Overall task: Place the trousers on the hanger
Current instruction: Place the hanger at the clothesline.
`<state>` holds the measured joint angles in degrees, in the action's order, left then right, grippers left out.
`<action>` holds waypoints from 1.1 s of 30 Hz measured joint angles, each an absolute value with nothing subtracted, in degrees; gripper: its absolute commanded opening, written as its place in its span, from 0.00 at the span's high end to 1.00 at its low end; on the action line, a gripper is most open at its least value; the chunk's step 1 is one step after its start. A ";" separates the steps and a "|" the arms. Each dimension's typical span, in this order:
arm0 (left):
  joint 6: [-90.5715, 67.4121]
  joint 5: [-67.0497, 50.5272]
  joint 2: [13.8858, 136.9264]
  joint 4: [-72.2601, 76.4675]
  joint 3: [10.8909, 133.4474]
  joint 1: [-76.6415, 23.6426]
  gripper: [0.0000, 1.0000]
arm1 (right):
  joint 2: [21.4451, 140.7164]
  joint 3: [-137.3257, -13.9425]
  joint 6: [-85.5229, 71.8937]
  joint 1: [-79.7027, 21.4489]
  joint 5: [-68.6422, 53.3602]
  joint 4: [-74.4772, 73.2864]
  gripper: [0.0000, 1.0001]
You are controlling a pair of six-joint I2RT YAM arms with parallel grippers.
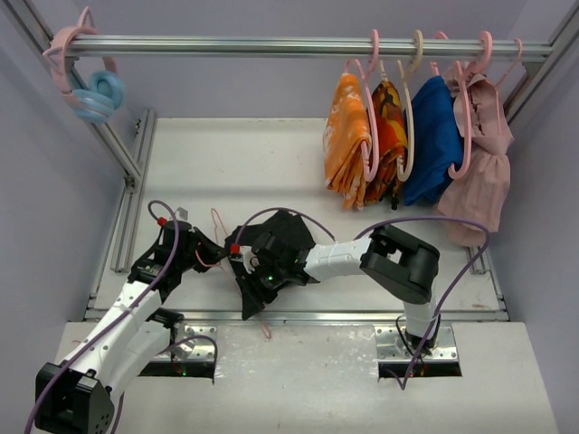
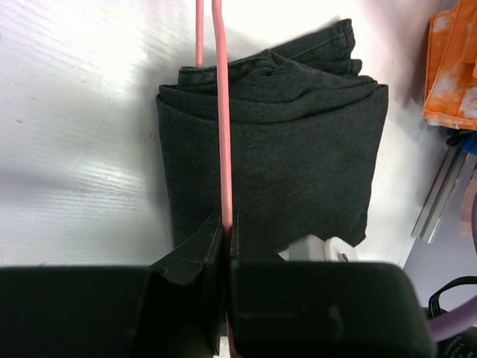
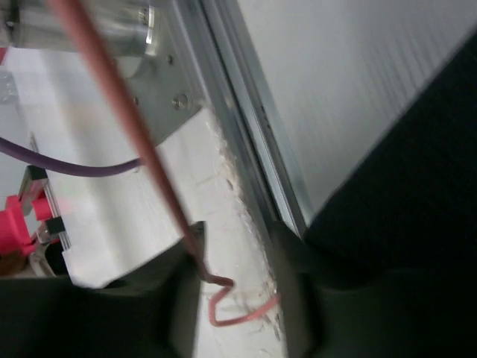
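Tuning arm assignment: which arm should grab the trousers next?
Left, probably. The left gripper is shut on the hanger, holding it across the trousers. The right gripper is closing on the hanger's end.

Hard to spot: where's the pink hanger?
Top view: the hanger lies left of centre on the table, clamped in the left pincer, wire crossing the trousers.
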<state>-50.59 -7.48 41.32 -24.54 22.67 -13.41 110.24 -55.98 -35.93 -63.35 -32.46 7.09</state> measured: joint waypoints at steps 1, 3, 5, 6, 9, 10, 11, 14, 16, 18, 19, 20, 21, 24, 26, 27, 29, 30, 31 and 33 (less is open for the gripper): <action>-50.79 -7.36 41.23 -24.39 22.42 -13.41 1.00 | 111.21 -56.60 -36.44 -63.36 -32.75 7.99 0.69; -51.23 -6.82 40.87 -24.32 22.27 -13.39 1.00 | 112.37 -56.96 -37.53 -63.59 -33.56 11.01 0.92; -51.62 -6.17 40.04 -24.13 21.99 -13.40 0.96 | 113.13 -56.88 -38.74 -63.81 -34.97 14.70 1.00; -51.85 -5.62 39.63 -24.24 21.97 -13.35 0.81 | 113.38 -56.60 -38.83 -63.98 -35.64 17.24 1.00; -52.32 -4.59 38.76 -24.53 21.93 -13.29 0.46 | 113.43 -53.85 -40.15 -64.12 -36.45 24.36 1.00; -52.55 -3.93 38.73 -24.85 21.93 -13.30 0.24 | 113.42 -52.97 -40.91 -64.08 -36.70 26.42 1.00; -52.93 -3.35 38.76 -25.06 21.93 -13.30 0.15 | 113.41 -52.14 -41.56 -64.03 -36.79 28.40 1.00; -53.25 -0.89 41.08 -25.73 22.34 -13.30 0.08 | 113.24 -50.01 -42.93 -63.91 -36.59 32.98 1.00; -53.09 0.56 43.80 -25.88 23.26 -13.30 0.08 | 112.95 -48.88 -43.62 -63.71 -36.33 35.04 1.00; -52.60 1.52 47.06 -25.26 24.01 -13.30 0.08 | 112.50 -47.90 -43.88 -63.52 -36.10 36.42 1.00; -52.35 1.98 48.72 -24.87 24.23 -13.30 0.06 | 112.15 -47.38 -43.95 -63.48 -35.93 36.99 1.00; -51.97 2.43 50.06 -24.61 24.34 -13.30 0.04 | 111.79 -46.96 -43.97 -63.44 -35.73 37.33 1.00; -51.49 2.87 51.11 -24.45 24.34 -13.30 0.03 | 111.41 -46.63 -43.94 -63.40 -35.50 37.49 1.00; -51.44 4.02 53.77 -23.34 24.34 -13.30 0.00 | 110.63 -45.90 -43.98 -63.15 -34.77 37.43 1.00; -52.40 5.31 53.64 -23.54 24.34 -13.31 0.00 | 110.54 -45.60 -44.01 -62.85 -34.50 37.57 1.00; -53.24 6.33 53.03 -24.10 24.41 -13.33 0.00 | 110.53 -45.32 -44.02 -62.65 -34.43 38.02 1.00; -55.82 9.31 51.11 -26.88 25.35 -13.42 0.00 | 110.26 -44.21 -44.12 -62.36 -34.27 40.09 1.00; -57.49 11.30 49.97 -28.98 26.40 -13.43 0.00 | 109.97 -43.45 -44.20 -62.28 -34.15 41.15 1.00; -59.10 13.26 49.05 -31.03 27.73 -13.40 0.00 | 109.63 -42.71 -44.28 -62.19 -34.02 41.96 1.00; -62.61 17.66 48.01 -34.61 30.96 -13.12 0.00 | 108.98 -41.58 -44.54 -62.03 -33.64 42.94 1.00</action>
